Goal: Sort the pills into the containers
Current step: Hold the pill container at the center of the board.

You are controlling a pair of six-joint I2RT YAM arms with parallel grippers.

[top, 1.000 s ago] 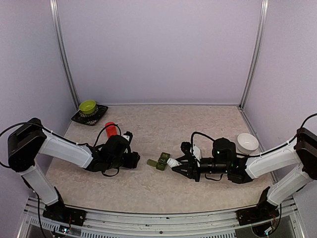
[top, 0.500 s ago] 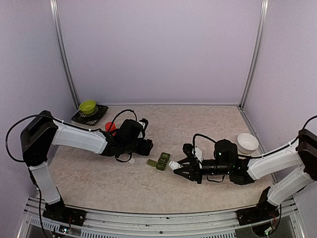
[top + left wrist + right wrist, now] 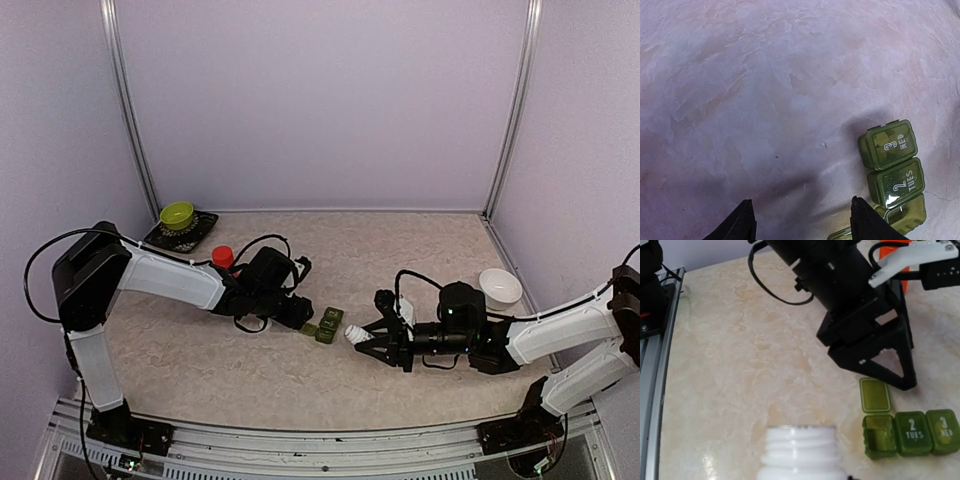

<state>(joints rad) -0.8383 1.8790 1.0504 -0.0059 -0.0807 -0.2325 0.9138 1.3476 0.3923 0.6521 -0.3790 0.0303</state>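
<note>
Here the right claw (image 3: 365,337) grips the white bottle (image 3: 352,333), mouth aimed left at the pill box (image 3: 327,325); the left claw (image 3: 802,225) gapes wide.

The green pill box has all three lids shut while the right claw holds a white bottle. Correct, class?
No: on the pill box one end lid is open, two shut, per the right wrist view. The right claw holds the white bottle.
</note>
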